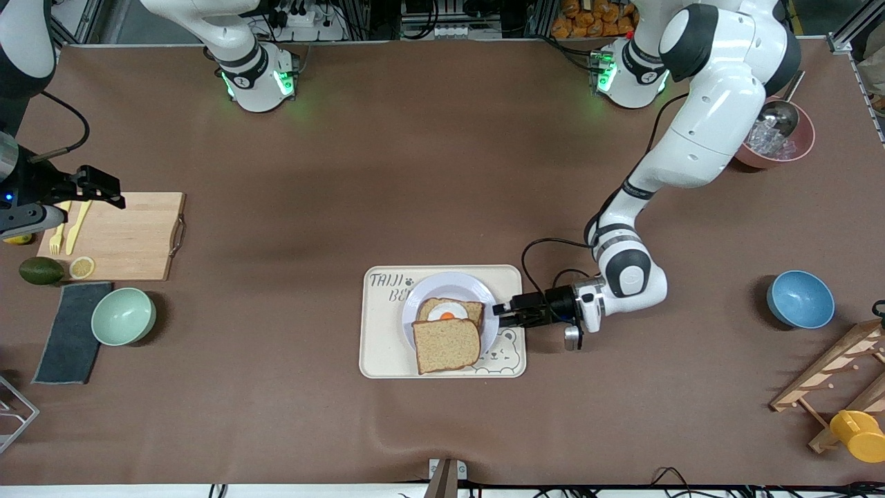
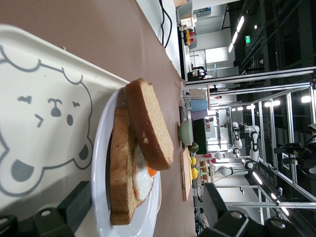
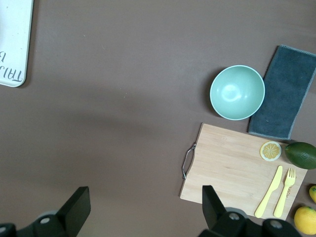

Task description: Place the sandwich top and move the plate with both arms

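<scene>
The pale plate (image 1: 484, 330) sits on a cream bear tray (image 1: 384, 346) in the table's middle. On it lies a bread slice with a fried egg (image 1: 447, 315). The plain brown sandwich top (image 1: 446, 344) leans tilted over that slice, overhanging the plate toward the front camera. My left gripper (image 1: 501, 315) is low at the plate's rim on the left arm's side, open, nothing held. In the left wrist view the plate (image 2: 101, 163), the sandwich top (image 2: 148, 123) and the egg slice (image 2: 121, 168) lie ahead of the left gripper (image 2: 146, 190). My right gripper (image 1: 97, 187) waits open over the cutting board's edge.
At the right arm's end are a wooden cutting board (image 1: 121, 235) with yellow cutlery, an avocado (image 1: 40, 270), a green bowl (image 1: 123, 316) and a dark cloth (image 1: 69, 332). At the left arm's end: a blue bowl (image 1: 800, 299), a pink bowl (image 1: 778, 142), a wooden rack (image 1: 836, 373).
</scene>
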Controlling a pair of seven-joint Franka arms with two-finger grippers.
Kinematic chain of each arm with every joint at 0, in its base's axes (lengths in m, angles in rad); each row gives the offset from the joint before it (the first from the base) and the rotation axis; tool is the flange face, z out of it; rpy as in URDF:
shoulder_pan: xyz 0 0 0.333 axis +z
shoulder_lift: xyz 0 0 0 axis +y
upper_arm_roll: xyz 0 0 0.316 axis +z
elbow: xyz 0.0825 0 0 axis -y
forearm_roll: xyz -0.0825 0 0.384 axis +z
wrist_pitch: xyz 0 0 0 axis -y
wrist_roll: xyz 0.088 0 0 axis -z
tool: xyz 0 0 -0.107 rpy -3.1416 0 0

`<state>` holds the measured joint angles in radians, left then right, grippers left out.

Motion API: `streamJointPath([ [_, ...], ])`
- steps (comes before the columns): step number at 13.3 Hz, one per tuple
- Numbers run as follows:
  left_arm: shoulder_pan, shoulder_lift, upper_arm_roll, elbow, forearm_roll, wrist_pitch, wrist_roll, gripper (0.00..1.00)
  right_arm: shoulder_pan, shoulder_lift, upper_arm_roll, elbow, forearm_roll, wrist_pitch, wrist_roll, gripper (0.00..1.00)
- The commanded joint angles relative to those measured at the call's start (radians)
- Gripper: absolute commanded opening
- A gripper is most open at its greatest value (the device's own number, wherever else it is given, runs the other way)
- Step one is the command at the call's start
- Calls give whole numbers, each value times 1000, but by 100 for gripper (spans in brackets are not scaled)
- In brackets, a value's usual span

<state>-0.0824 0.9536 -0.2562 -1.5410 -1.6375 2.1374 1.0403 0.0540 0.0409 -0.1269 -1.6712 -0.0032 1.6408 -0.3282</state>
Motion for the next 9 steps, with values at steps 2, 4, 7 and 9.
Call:
streamJointPath([
  [2, 13, -44, 14, -21, 65, 1, -138, 100, -19, 5, 16, 15, -17, -2, 3, 100],
  [4, 23, -64, 14, -30, 82, 1, -161, 100, -19, 5, 18, 16, -17, -4, 3, 100],
  [7, 50, -165, 23, -53, 249, 4, -371, 100, -16, 2, 18, 18, -15, -4, 3, 100],
  [9, 79, -232, 28, -54, 367, 4, -490, 100, -19, 2, 18, 19, -15, -3, 1, 100],
])
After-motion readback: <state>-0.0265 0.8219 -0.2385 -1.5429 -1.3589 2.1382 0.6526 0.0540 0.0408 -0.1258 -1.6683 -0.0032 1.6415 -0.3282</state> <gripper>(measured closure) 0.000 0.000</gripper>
